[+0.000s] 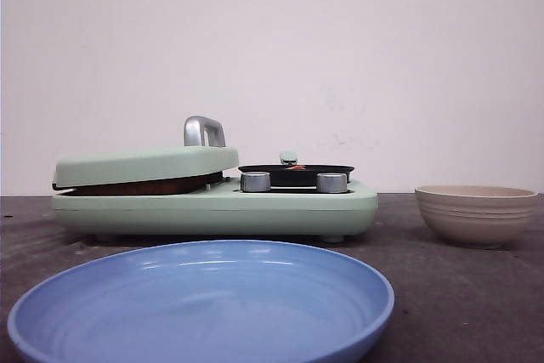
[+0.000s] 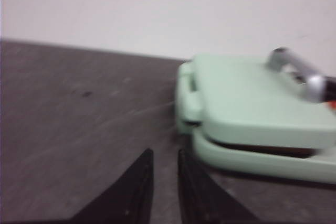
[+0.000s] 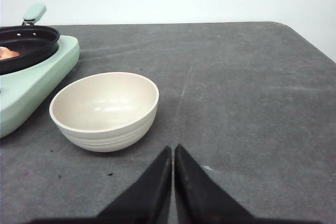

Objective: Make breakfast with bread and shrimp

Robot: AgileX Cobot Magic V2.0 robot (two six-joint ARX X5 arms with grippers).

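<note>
— What sits closest to the lens?

— A wide blue plate point(image 1: 204, 299), filling the foreground of the front view on the dark grey table point(image 1: 459, 295). Behind it, left to right: a mint-green breakfast maker point(image 1: 212, 201) with its hinged lid point(image 1: 144, 165) lowered but propped slightly open, a chrome handle point(image 1: 204, 131) on top, two silver knobs point(image 1: 255, 181) on the front edge, and a small black pan point(image 1: 296, 174) on its right side. A cream ribbed bowl point(image 1: 476, 212) stands apart, to the right.

— And the food?

— A brown crust edge of the bread point(image 1: 144, 186) shows in the gap under the lid. The shrimp point(image 1: 295, 167) is a small orange-red sliver lying in the black pan; little more of it can be made out.

— The arms?

— Neither appears in the front view. The left gripper point(image 2: 165, 187) is low over the table just beside the appliance's lid end, black fingers slightly parted, holding nothing. The right gripper point(image 3: 172, 182) is low near the bowl, fingers pressed almost together, empty.
</note>
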